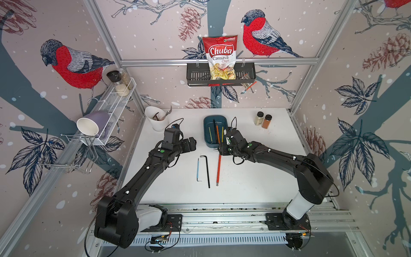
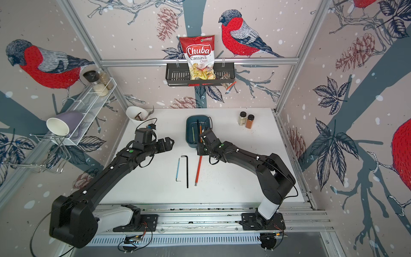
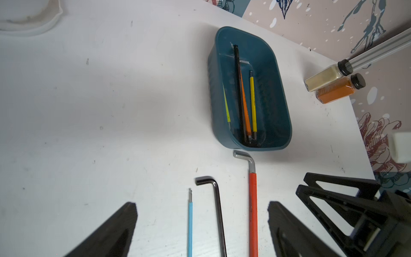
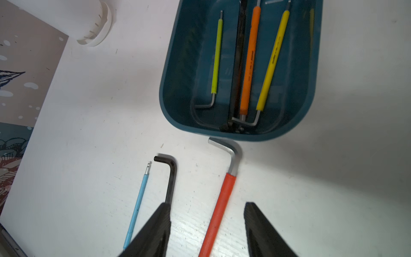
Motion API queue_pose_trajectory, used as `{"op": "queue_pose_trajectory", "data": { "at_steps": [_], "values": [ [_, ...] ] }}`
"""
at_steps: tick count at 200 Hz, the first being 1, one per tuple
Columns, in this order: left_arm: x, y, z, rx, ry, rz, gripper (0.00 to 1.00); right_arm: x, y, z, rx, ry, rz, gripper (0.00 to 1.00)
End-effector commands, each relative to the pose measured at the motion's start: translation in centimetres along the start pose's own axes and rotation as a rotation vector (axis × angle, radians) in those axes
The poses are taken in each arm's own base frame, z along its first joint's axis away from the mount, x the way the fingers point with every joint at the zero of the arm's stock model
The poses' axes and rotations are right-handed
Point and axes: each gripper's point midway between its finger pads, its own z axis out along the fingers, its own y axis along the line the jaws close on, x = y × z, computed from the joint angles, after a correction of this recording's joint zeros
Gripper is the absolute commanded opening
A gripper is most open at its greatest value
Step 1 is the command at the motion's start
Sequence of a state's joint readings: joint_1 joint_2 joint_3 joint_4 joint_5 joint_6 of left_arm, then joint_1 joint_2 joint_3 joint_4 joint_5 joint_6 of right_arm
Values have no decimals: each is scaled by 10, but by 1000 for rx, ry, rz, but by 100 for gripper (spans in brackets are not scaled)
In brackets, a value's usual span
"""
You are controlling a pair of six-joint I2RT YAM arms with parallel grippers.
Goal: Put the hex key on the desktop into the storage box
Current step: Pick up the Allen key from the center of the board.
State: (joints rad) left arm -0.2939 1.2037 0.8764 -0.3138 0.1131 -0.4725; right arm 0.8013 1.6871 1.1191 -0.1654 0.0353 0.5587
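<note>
Three hex keys lie side by side on the white desktop (image 1: 255, 173): a light blue one (image 1: 198, 170) (image 4: 139, 204), a black one (image 1: 207, 171) (image 3: 219, 213) and a red-sleeved one (image 1: 219, 169) (image 4: 224, 200). The teal storage box (image 1: 206, 131) (image 4: 173, 89) stands just beyond them and holds several keys. My right gripper (image 1: 219, 150) (image 4: 207, 203) hovers open over the red key's upper half, a finger on each side, not touching it. My left gripper (image 1: 193, 142) (image 3: 201, 203) is open and empty, raised left of the box.
Two spice jars (image 1: 263, 120) stand at the back right. A white cup of utensils (image 1: 155, 121) sits at the back left corner. A black wall basket (image 1: 195, 75) with a chips bag and a white wire shelf (image 1: 115, 104) hang above the table.
</note>
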Motion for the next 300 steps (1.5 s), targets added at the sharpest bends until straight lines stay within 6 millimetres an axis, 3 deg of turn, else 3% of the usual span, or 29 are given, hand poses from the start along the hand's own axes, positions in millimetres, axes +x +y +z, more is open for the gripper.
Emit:
{"op": "queue_pose_trajectory", "data": {
  "at_steps": [1, 68, 110, 155, 227, 300],
  "values": [
    [13, 13, -5, -51, 22, -38, 96, 0, -4, 3, 21, -21, 82, 58],
    [58, 25, 4, -57, 177, -1, 96, 37, 10, 25, 34, 96, 106, 58],
    [48, 23, 2, -55, 133, 12, 96, 58, -2, 30, 208, 160, 76, 57],
    [41, 25, 0, -73, 112, 39, 96, 70, -4, 31, 281, 210, 45, 57],
    [42, 23, -1, -66, 112, 36, 96, 94, -2, 45, 262, 290, 59, 55],
    [40, 26, 0, -83, 113, 40, 96, 125, -16, 61, 330, 382, 17, 49]
  ]
}}
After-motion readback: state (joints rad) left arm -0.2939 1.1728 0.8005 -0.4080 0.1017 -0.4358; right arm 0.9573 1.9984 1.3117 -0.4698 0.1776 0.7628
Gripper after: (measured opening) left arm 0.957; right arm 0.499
